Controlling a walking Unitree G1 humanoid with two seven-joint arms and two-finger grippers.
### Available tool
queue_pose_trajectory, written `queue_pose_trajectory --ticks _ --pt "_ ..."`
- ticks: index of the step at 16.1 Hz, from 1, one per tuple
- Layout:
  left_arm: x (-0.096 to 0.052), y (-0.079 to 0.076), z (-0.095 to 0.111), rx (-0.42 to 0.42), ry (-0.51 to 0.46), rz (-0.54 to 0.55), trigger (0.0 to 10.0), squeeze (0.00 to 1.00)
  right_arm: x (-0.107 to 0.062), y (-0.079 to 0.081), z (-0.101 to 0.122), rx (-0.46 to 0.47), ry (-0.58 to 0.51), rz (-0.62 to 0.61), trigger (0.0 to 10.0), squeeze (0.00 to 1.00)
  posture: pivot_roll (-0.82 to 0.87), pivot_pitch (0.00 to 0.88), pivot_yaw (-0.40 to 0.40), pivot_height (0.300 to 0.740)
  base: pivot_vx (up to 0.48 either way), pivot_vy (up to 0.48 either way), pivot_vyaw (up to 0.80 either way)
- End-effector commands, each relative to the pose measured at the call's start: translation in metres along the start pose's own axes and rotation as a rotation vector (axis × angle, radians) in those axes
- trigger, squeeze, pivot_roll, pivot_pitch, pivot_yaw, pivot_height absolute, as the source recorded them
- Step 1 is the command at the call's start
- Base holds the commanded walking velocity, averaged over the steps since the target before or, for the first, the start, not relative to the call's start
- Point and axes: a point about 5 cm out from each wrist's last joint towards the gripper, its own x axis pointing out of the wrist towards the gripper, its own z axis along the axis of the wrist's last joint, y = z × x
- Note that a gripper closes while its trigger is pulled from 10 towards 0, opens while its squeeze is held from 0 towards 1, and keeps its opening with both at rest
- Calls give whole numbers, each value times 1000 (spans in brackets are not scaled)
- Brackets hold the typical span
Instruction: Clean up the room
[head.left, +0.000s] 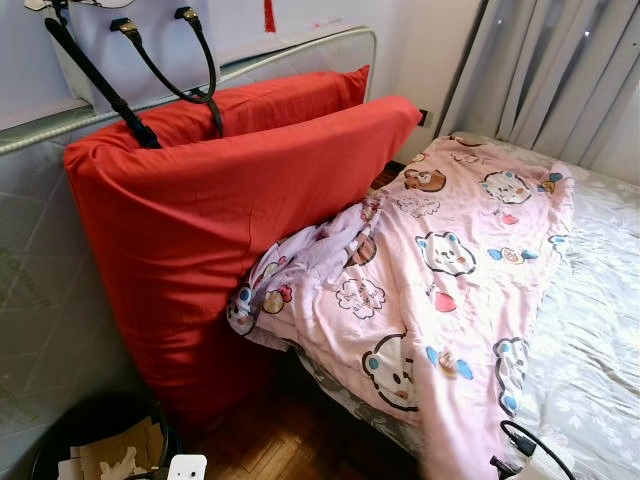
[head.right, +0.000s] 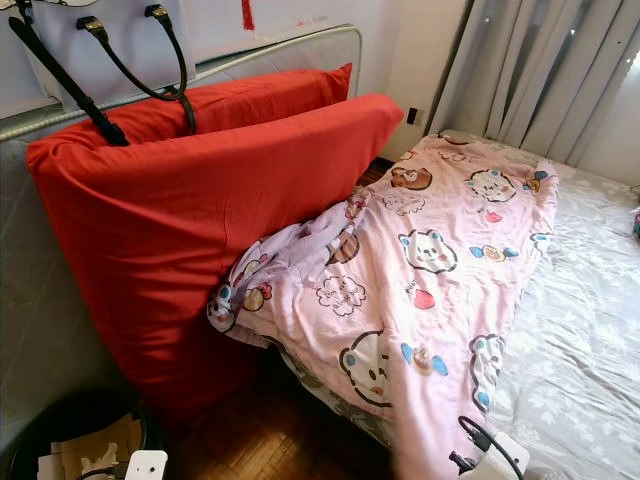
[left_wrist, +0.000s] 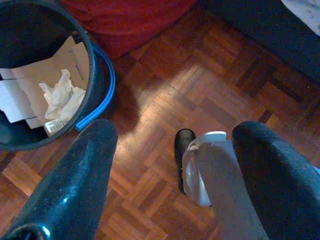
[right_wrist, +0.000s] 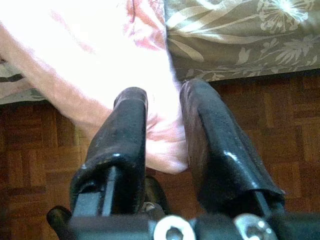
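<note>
My right gripper (right_wrist: 162, 127) is closed on the hanging corner of the pink cartoon-print blanket (head.left: 440, 270); both black fingers (right_wrist: 122, 135) pinch the fabric just above the parquet floor (left_wrist: 200, 80). The blanket lies diagonally across the bed (head.left: 600, 300), which carries a grey floral sheet, and one crumpled end rests against a large red cushion (head.left: 210, 230). The red cushion (head.left: 290, 100) is folded double — it leans on a quilted grey mattress (head.left: 40, 290) set upright by the wall. A white handbag with black straps (head.left: 130, 50) hangs above the cushion.

My left gripper (left_wrist: 175, 150) is open, fingers spread over the floor, holding nothing. Beside it stands a dark bin (left_wrist: 97, 75) with a blue rim — it contains cardboard and crumpled paper. Grey curtains (head.left: 560, 70) hang beyond the bed.
</note>
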Motion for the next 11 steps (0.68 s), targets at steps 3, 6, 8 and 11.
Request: queue_pose_trajectory --ticks 3,6,8,11 --pt "-1 -4 -1 14 -3 -16 10000 0 0 -7 0 -3 3 -22 10000 949 63 0 -86 740 0 0 0" --pt "0 -4 0 12 -3 -16 10000 0 0 5 7 -39 -50 83 10000 0 59 0 -85 740 0 0 0" --pt "0 -6 1 9 -4 -17 10000 0 -1 19 3 -190 -53 179 10000 0 54 0 -85 740 0 0 0" --pt "1 -7 2 3 -1 -16 10000 0 -4 31 -8 -286 -18 259 10000 0 53 0 -89 740 0 0 0"
